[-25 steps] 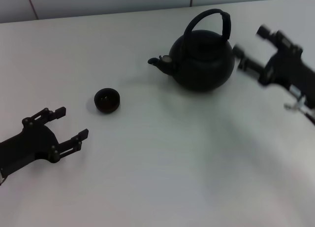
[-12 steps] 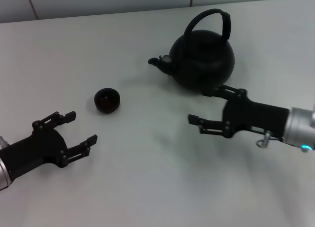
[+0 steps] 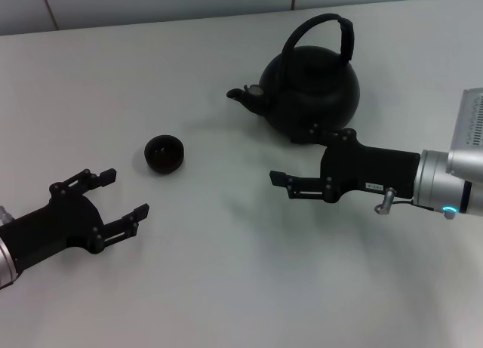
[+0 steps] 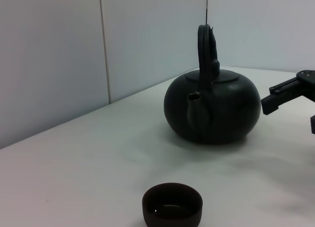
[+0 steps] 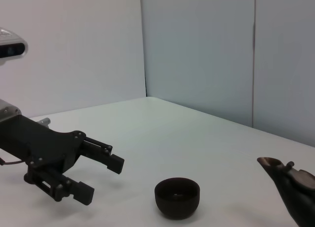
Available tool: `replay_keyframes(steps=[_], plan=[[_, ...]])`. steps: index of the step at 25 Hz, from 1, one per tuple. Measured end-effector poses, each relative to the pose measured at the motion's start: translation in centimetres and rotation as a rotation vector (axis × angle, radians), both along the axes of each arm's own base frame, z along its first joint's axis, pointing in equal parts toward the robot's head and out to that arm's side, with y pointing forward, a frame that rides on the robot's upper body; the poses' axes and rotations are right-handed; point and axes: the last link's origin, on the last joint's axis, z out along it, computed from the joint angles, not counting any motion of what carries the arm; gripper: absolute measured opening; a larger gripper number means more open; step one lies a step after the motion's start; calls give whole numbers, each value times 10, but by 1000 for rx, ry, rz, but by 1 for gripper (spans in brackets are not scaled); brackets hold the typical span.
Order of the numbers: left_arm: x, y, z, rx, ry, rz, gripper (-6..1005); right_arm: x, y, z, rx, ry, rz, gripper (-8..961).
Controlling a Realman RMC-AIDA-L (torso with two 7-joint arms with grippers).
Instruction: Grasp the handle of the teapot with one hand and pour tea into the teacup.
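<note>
The matte-black teapot (image 3: 311,91) stands at the back centre, spout to the left, its arched handle (image 3: 326,29) upright. The small black teacup (image 3: 164,153) sits to its front left. My right gripper (image 3: 296,156) is open and empty, low over the table just in front of the teapot, pointing left towards the cup. My left gripper (image 3: 124,194) is open and empty, in front of the cup. The left wrist view shows the teapot (image 4: 212,108), handle (image 4: 207,45), cup (image 4: 172,205) and a right finger (image 4: 288,92). The right wrist view shows the cup (image 5: 177,197), the spout (image 5: 288,183) and the left gripper (image 5: 102,178).
The white table (image 3: 226,272) runs back to a tiled wall (image 3: 151,4). A pale perforated part (image 3: 472,127) of the right arm shows at the right edge.
My right arm has swung from the right of the teapot to just in front of it, pointing left. My left gripper edged forward, then stayed still.
</note>
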Motion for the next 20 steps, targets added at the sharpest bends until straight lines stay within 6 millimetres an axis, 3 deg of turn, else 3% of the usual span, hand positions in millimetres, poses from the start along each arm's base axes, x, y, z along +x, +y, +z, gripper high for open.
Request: replay_keyframes(steps=[20], plan=[[-3, -3, 2, -2, 2, 8, 800, -3, 0, -4, -10, 11, -5, 825]])
